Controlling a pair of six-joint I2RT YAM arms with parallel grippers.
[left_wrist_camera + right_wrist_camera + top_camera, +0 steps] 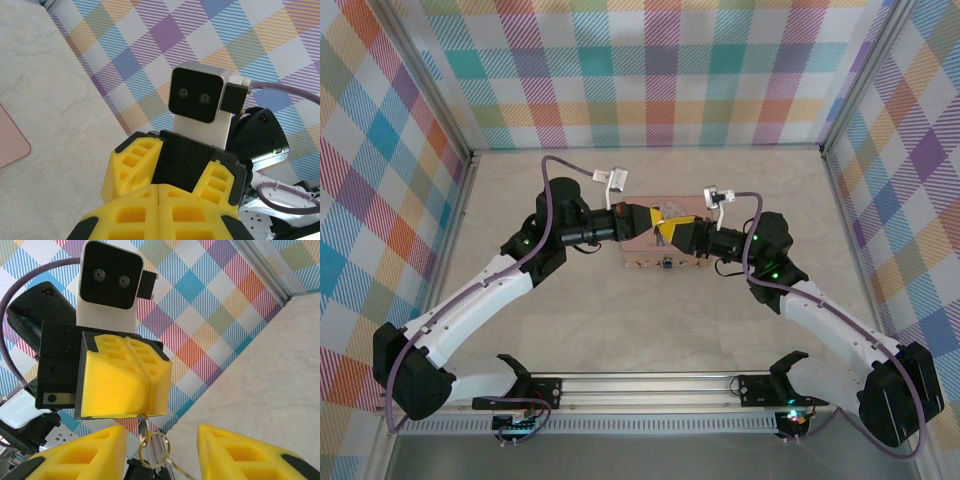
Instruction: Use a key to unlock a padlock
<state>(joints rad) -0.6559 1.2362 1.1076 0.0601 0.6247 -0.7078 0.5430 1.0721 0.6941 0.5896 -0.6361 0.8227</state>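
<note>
My left gripper [159, 192] is shut, its yellow fingers pressed together. In the right wrist view, the left gripper [143, 407] pinches the key [144, 423], whose silvery end and thin ring [154, 450] hang below the fingertips. My right gripper [161, 457] is open, one finger on each side of the hanging ring, touching nothing. From above, both grippers meet tip to tip, the left gripper [655, 222] and the right gripper [672, 234], over the pink tin [642, 252]. A tiny bluish piece at the tin's near side looks like the padlock [665, 264]; it is too small to show detail.
The tin sits mid-table on the pale marbled tabletop [650, 330]. Checked cloth walls [660, 70] close in the back and both sides. The arm bases stand on a metal rail [650, 385] at the near edge. A corner of the pink tin [10, 145] shows in the left wrist view.
</note>
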